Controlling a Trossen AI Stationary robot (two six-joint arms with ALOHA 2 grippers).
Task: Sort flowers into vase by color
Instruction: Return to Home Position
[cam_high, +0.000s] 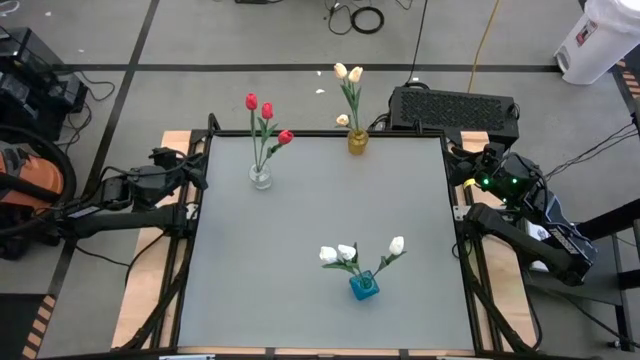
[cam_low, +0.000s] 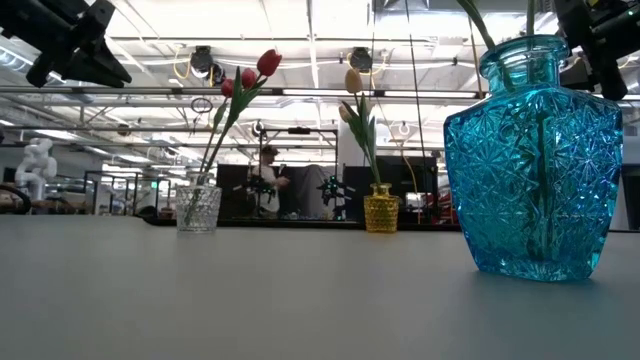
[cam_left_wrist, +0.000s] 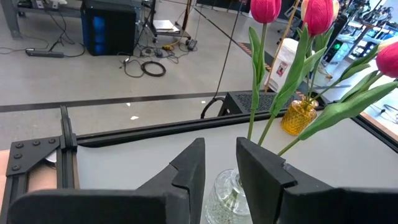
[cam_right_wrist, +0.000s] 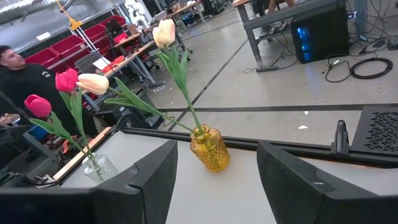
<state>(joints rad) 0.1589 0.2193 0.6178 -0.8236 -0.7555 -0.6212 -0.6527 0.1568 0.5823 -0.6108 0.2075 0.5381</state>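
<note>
Red flowers: three red tulips (cam_high: 266, 112) in a clear glass vase (cam_high: 260, 178), far-left on the grey tabletop (cam_high: 320, 210)
Yellow flowers: three cream-yellow tulips (cam_high: 348, 73) in an amber glass vase (cam_high: 357, 141), at the far edge
White flowers: three white tulips (cam_high: 345, 253) in a blue cut-glass vase (cam_high: 363, 287), on the near side
Left gripper (cam_left_wrist: 221, 149): by the tabletop's left edge, jaws slightly parted, empty
Right gripper (cam_right_wrist: 217, 149): by the right edge, jaws half open, empty

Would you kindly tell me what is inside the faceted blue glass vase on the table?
The faceted blue glass vase holds three white tulips, green stems leaning out. The cut glass blurs the stem ends inside.
</note>
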